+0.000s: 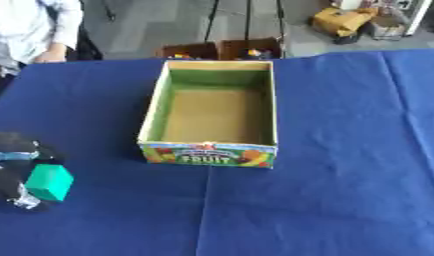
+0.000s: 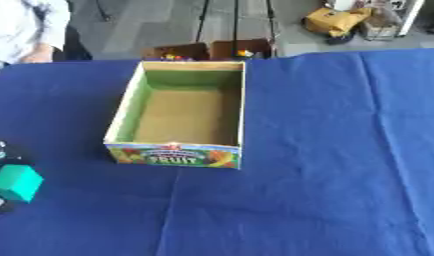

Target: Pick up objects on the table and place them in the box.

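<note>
Block's at our left hand, box open and waiting

Left hand (image 1: 15, 172), left of the box (image 1: 212, 112), has its fingers open at a green block (image 1: 50, 182) on the blue worktop (image 1: 343, 150).

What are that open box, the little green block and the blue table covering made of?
The box looks like cardboard: matte brown inside, thin walls, glossy-looking printed fruit label in front. The green block, at the open left robot hand, has flat uniform faces, perhaps foam, plastic or painted wood; I cannot tell. The blue covering looks like cloth: it shows soft creases.
</note>
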